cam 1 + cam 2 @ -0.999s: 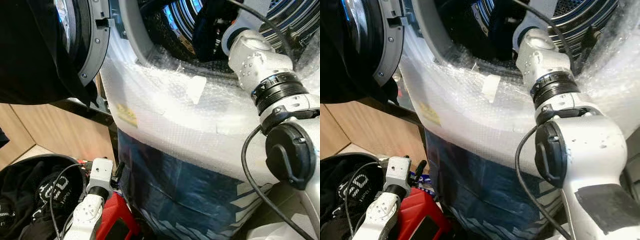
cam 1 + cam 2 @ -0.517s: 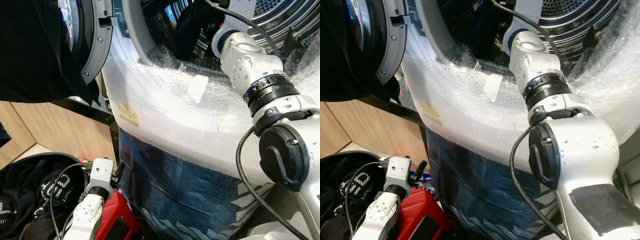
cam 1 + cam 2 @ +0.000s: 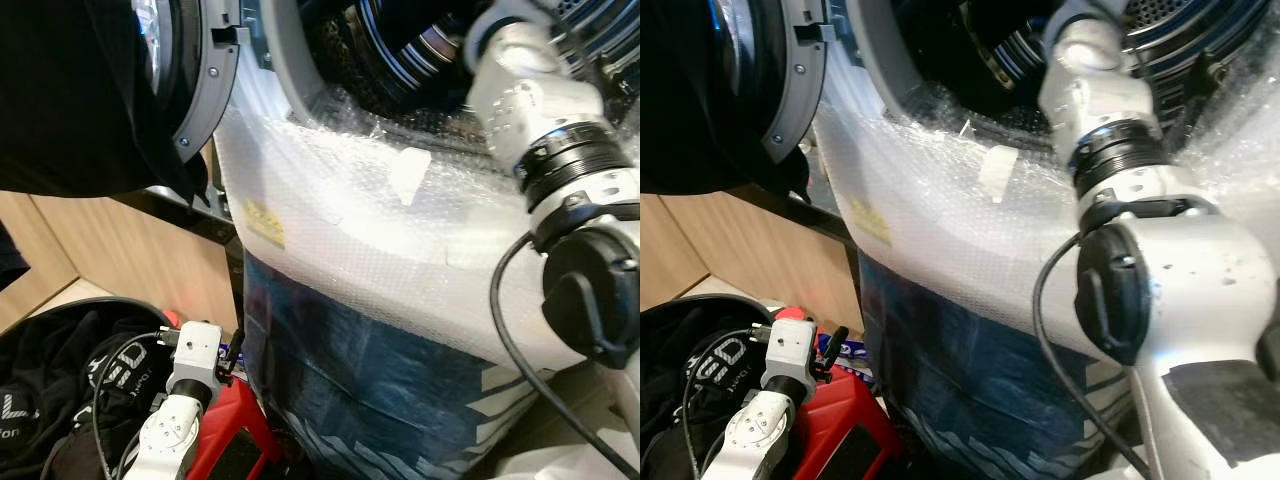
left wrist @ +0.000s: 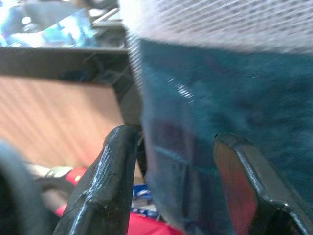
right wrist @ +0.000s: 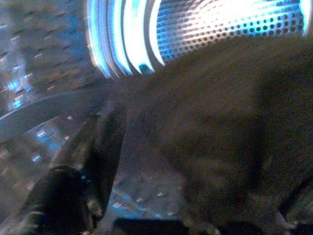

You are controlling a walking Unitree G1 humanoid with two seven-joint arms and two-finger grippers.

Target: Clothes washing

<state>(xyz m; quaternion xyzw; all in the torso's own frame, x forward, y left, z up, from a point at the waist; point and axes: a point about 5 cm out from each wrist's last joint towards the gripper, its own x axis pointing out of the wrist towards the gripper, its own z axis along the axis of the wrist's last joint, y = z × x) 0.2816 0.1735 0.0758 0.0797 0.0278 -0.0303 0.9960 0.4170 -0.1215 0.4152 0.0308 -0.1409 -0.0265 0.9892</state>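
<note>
The left gripper is hanging with fingers apart beside the basket of dark clothes, while the right arm is reaching into the drum over a dark garment, its grip impossible to judge, risking the fabric snagging on the bubble-wrapped rim.

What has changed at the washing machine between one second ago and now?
The right arm has shifted slightly in the drum, and the dark garment is still inside, filling the right wrist view. The camera also shifted a little. The left gripper stays low and open beside the basket of dark clothes, and the door stays open.
</note>
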